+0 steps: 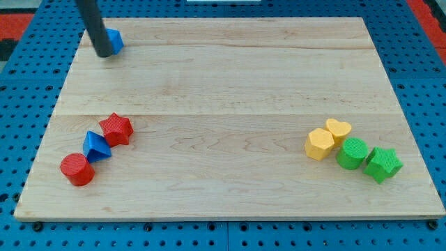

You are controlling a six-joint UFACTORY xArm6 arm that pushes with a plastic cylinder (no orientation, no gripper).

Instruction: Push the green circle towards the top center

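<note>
The green circle [352, 153] lies near the board's lower right, between a yellow heart [339, 129] on its upper left and a green star [382, 164] on its right. A yellow hexagon [320, 144] sits just left of them. My tip [104, 53] is far away at the board's top left corner, touching the left side of a blue block [115, 41] whose shape is partly hidden by the rod.
A red star [116, 129], a blue triangle [96, 146] and a red circle [77, 169] form a diagonal cluster at the lower left. The wooden board [230, 77] lies on a blue perforated table.
</note>
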